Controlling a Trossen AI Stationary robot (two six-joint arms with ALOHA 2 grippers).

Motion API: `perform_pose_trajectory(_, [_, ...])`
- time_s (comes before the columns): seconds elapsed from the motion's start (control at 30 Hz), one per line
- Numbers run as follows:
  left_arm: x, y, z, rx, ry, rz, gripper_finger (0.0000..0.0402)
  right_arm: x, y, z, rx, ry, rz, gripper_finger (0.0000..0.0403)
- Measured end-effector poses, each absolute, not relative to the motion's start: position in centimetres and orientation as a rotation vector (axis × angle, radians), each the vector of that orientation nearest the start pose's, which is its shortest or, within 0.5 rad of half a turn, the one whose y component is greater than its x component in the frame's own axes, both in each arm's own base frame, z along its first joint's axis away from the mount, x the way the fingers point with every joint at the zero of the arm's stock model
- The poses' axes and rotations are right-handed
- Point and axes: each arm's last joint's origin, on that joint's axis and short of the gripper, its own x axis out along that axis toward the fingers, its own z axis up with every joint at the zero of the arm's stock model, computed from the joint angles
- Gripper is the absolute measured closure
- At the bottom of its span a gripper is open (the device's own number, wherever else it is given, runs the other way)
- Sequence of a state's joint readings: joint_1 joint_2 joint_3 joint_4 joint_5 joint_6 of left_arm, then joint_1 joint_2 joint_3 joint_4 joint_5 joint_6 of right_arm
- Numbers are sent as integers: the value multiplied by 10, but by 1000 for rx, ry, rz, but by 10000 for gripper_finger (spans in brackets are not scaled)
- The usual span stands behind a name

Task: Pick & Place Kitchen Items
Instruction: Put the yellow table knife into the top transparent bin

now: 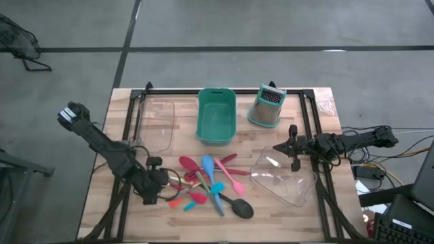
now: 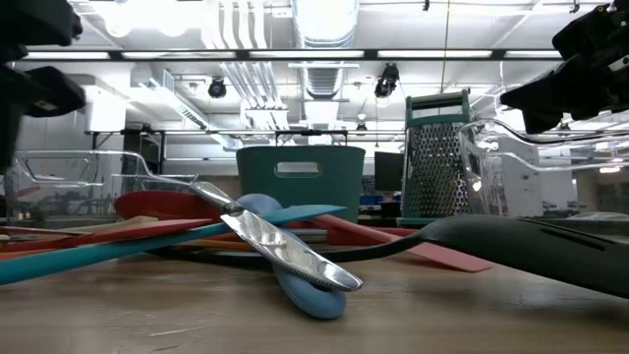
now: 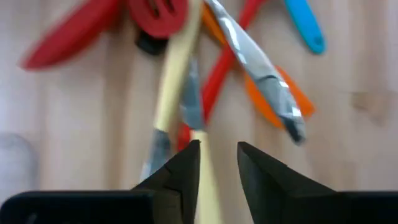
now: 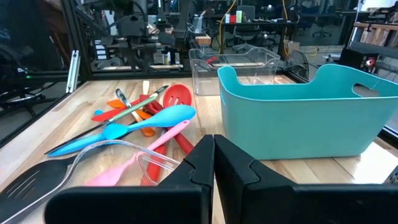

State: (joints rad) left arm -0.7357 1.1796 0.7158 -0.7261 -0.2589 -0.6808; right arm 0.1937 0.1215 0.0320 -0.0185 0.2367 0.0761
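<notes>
- A wooden table [image 1: 122, 224] seen from above holds a heap of kitchen utensils [image 1: 207, 184] near its front centre: red, pink and blue spatulas and spoons, plus a black-headed spoon [image 1: 242, 208].
- Behind the heap stand a teal bin [image 1: 216, 115] and a box grater [image 1: 266, 106]. A clear container [image 1: 154, 125] sits at the back left.
- The left gripper [image 1: 153, 190] is low over the left edge of the heap. Its wrist camera shows the fingers [image 3: 184, 163] slightly apart, straddling the pale yellow handle [image 3: 175, 68] of one tool, not yet squeezing it.
- The right gripper [image 1: 291, 150] hangs near the right side, fingers pressed together above a second clear container [image 1: 281, 177], which rests on the table.
- The step in hand looks like the pick: the left arm is lined up on one utensil.
- The next move likely calls for closing on that handle and lifting it straight up, since other tools cross it and may drag along.
</notes>
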Motion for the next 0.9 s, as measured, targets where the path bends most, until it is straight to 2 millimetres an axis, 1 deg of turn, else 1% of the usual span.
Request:
perform_pose_trajectory(0.13, [160, -129, 201, 33, 1029, 40, 246, 102, 13, 163, 53, 103, -47, 394])
perform_pose_trajectory(0.23, [164, -128, 198, 57, 1046, 36, 217, 102, 13, 163, 55, 104, -47, 394])
perform_pose_trajectory(0.3, [168, -126, 195, 56, 1059, 53, 206, 102, 13, 163, 53, 104, -47, 394])
perform_pose_trajectory(0.4, [174, -123, 189, 61, 1086, 58, 203, 102, 13, 163, 55, 104, -47, 394])
perform_pose_trajectory(0.6, [189, -120, 185, 109, 1065, 4, 204, 102, 13, 163, 54, 104, -47, 394])
perform_pose_trajectory(0.8, [196, -111, 183, 111, 1091, -6, 204, 102, 13, 163, 55, 104, -47, 394])
perform_pose_trajectory(0.9, [199, -108, 180, 82, 1112, -14, 204, 102, 13, 163, 53, 104, -47, 394])
